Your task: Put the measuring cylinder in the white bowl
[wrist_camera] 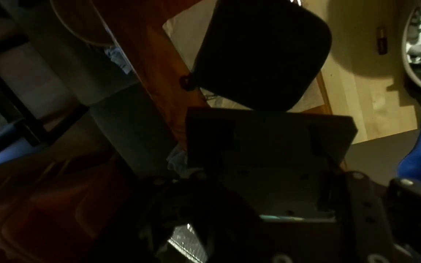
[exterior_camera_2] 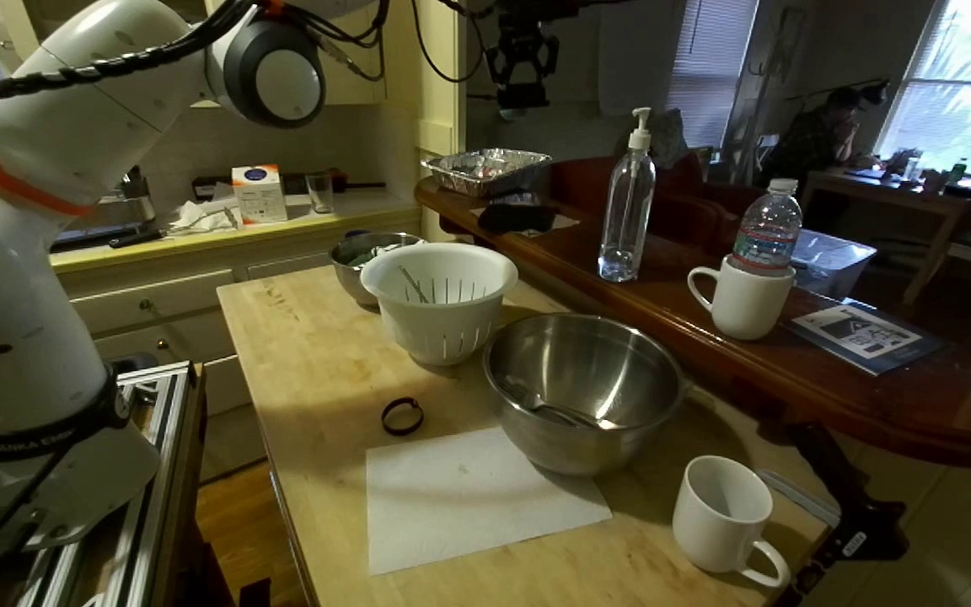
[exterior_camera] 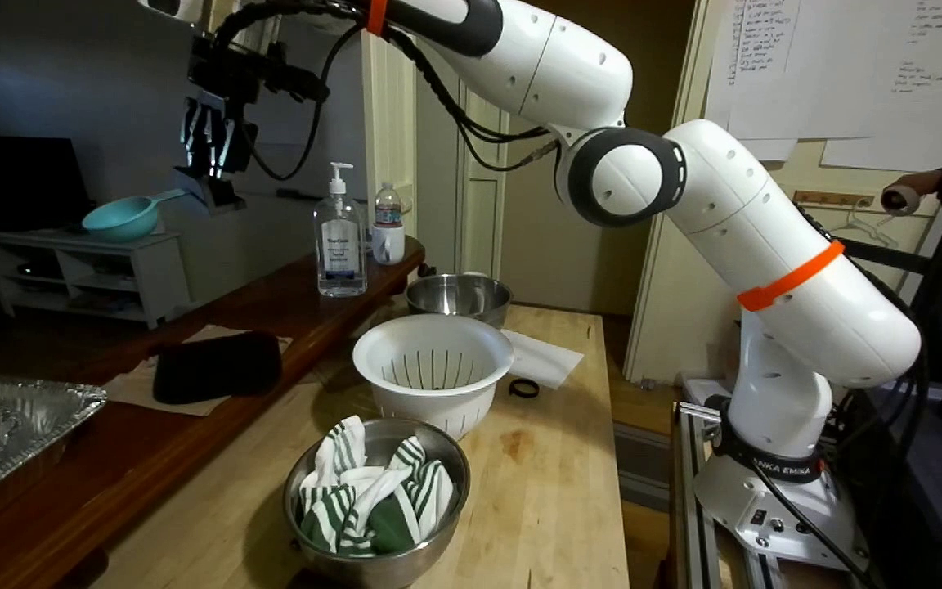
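Measuring cup, teal, one, with slim handle: hanging in the air in my gripper, well apart from the white colander that is standing on the wooden table as intended receptacle. Fingers: clamping together on the handle's far end, the cup itself jutting out beyond them. Handling, by estimate: I am reckoning it light, stiff plastic, smooth enough to slip, hardly fragile; I am favouring the handle as place of hold, though the broader cup end may be working to twist it in my pinch. Views, compared: in an exterior view the cup is showing whole; in an exterior view only a pale blue sliver, which I am taking for the cup, is peeping out below my gripper, yet a thin utensil is showing inside the colander. The wrist view is giving me no sight of the cup, but is revealing a blue ladle that neither exterior view is offering.
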Action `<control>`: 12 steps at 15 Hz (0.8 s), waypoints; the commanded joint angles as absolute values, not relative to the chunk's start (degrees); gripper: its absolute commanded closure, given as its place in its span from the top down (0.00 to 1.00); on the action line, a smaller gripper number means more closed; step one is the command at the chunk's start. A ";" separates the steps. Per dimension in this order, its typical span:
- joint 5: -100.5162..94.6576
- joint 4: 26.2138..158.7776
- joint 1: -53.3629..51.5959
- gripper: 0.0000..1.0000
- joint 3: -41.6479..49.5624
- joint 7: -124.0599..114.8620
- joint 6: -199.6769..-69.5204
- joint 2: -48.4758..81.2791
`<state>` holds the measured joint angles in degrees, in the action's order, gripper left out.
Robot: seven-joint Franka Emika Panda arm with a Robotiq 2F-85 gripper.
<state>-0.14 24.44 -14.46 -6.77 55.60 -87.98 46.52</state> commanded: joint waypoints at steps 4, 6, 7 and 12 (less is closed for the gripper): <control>-6.91 26.89 -18.46 0.35 -2.01 39.14 -77.19 41.76; -8.25 27.03 -19.30 0.35 -1.34 34.11 -73.50 40.78; -8.76 27.08 -19.66 0.35 -1.10 31.51 -71.65 40.27; -8.48 26.19 -18.59 0.60 -2.18 27.89 -70.88 40.54</control>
